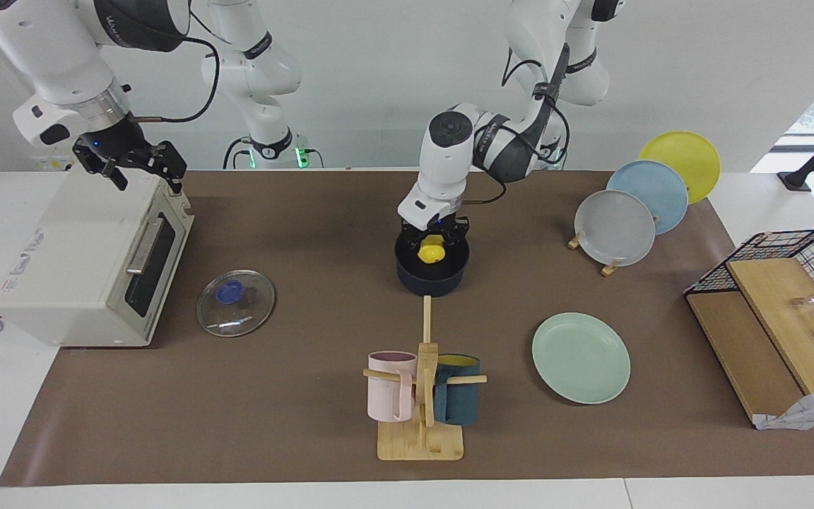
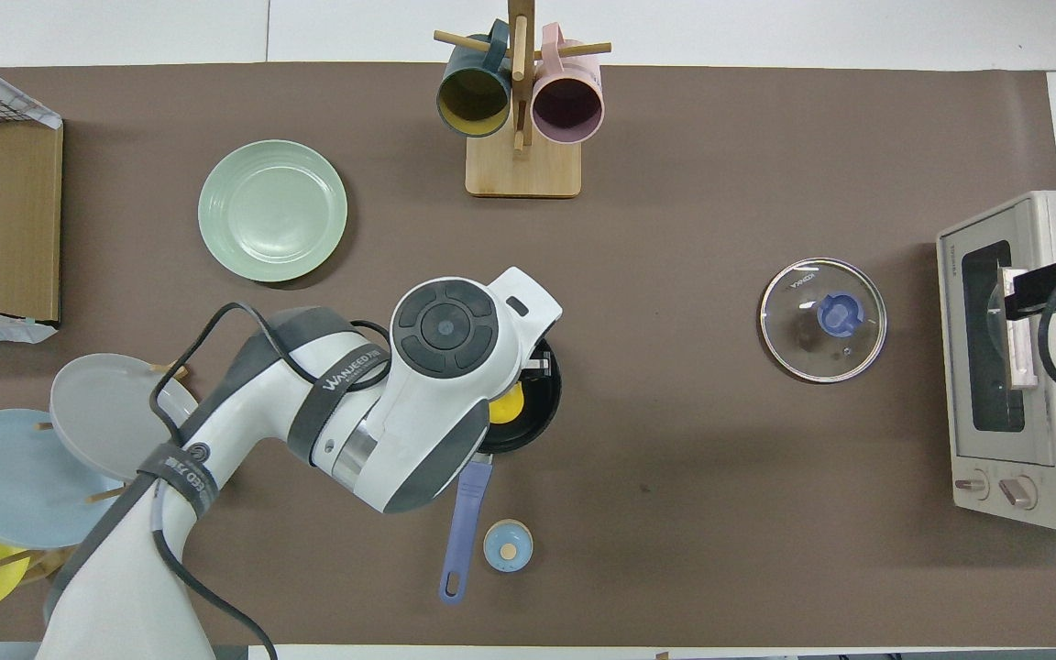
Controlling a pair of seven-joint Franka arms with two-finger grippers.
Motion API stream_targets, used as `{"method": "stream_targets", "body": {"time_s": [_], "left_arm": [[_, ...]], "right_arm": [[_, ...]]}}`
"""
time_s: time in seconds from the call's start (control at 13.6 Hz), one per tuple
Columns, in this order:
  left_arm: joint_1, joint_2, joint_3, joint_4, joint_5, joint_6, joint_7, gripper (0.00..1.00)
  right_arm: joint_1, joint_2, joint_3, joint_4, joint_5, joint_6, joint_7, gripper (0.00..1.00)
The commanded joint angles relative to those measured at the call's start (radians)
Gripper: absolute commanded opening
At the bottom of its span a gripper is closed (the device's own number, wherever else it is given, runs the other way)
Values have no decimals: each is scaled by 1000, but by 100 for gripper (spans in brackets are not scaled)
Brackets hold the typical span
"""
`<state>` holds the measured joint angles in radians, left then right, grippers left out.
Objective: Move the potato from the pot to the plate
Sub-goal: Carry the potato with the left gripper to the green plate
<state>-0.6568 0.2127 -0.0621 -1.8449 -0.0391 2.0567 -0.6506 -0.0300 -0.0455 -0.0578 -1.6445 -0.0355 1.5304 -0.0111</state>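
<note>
The yellow potato [image 1: 432, 250] sits between the fingers of my left gripper [image 1: 433, 244], which is shut on it and holds it at about rim height in the dark navy pot [image 1: 429, 280]. In the overhead view the left wrist covers the gripper; part of the potato [image 2: 507, 404] and the pot's black inside [image 2: 539, 414] show beside it, and the blue handle [image 2: 465, 519] points toward the robots. The mint-green plate [image 1: 581, 358] [image 2: 272, 210] lies bare, farther from the robots and toward the left arm's end. My right gripper [image 1: 144, 177] is open, over the toaster oven.
A toaster oven [image 1: 89, 254] stands at the right arm's end, with a glass lid [image 1: 235, 302] beside it. A mug rack [image 1: 421, 396] stands farther out than the pot. A plate rack [image 1: 644, 205] and a wire basket [image 1: 788, 283] stand at the left arm's end. A small blue disc [image 2: 507, 545] lies by the pot handle.
</note>
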Motion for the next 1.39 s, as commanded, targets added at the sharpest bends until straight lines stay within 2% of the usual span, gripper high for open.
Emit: {"method": "stream_targets", "body": {"time_s": [0.0,0.29,0.44,0.59,0.81,1.1,1.32], "left_arm": [[67,-4,1,134,-18,-142,17,0],[218,45,-2,324,-24,-274,150,0],[299,83,-1,387,-27,-273,237,0],[383,109,4,398,-21,-248,390,0],[476,180,5,409,-12,-147,540,0],[514,321,8,405,73,32,597,0],[523,352,8,388,74,54,634,0]], "right_arm": [[-7,-10,-2,-9,40,17,-23,100],[-1,-5,-2,-11,37,40,-26,100],[4,-8,3,-15,35,40,-27,100],[4,-7,4,-12,35,37,-27,100],[5,-7,6,-9,32,30,-27,100],[7,-7,7,-9,31,34,-26,100],[7,-7,7,-9,31,33,-26,100]]}}
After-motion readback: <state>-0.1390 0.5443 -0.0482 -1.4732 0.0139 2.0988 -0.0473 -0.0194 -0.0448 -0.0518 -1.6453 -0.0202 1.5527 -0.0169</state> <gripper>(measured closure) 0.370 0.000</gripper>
